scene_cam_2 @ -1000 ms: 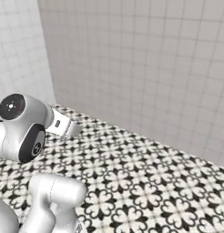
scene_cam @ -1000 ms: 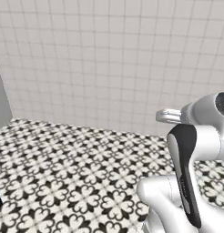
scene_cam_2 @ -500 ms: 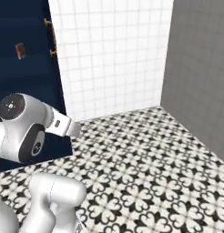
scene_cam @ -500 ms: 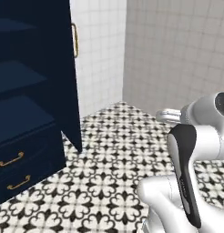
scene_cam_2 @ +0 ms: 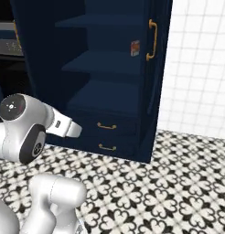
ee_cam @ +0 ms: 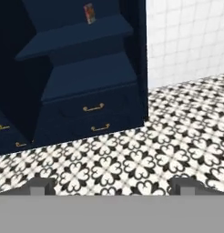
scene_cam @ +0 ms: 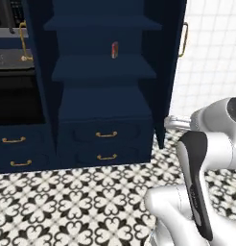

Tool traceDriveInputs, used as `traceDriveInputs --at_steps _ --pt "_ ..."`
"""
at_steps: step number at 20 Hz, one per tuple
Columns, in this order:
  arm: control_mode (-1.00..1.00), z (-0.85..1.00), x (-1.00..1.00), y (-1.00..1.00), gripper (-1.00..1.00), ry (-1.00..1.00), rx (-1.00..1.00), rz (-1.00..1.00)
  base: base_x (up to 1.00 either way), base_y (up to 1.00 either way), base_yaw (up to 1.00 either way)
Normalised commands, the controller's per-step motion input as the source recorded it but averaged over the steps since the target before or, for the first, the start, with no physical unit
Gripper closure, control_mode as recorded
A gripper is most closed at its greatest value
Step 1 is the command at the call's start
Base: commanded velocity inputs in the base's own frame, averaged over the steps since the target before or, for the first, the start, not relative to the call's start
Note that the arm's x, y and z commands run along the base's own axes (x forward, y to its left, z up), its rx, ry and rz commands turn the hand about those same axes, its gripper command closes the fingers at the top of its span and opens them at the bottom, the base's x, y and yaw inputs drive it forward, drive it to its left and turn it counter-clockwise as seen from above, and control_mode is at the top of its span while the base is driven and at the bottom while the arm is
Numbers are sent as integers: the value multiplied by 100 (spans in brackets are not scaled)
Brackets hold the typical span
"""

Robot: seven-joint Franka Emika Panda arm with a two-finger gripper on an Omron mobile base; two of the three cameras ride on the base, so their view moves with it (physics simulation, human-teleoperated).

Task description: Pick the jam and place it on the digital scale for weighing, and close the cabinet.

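Driving has swung the cameras from bare tiled wall to the tall navy blue cabinet (scene_cam: 105,81), doors open onto its shelves. A thin red-orange packet (scene_cam: 114,49) stands on one shelf; the jam jar cannot be made out. The gripper (ee_cam: 112,185) is spread wide, holding nothing.

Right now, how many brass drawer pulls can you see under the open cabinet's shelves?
2 on the open cabinet itself: upper pull and lower pull, stacked. Two more, and, sit on the drawers left of it; others may be hidden.
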Motion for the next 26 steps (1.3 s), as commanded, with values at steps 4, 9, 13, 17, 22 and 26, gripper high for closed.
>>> traceDriveInputs --at_steps 4,9,13,17,22,26 --pt "100 0 0 0 -100 0 0 0 31 46 66" --pt "100 0 0 0 -100 0 0 0 81 5 11" --pt "100 0 0 0 -100 0 0 0 41 -5 -6" --pt "100 0 0 0 -100 0 0 0 14 35 -31" --pt "100 0 0 0 -100 0 0 0 8 21 -36" --pt "100 0 0 0 -100 0 0 0 11 75 -24"
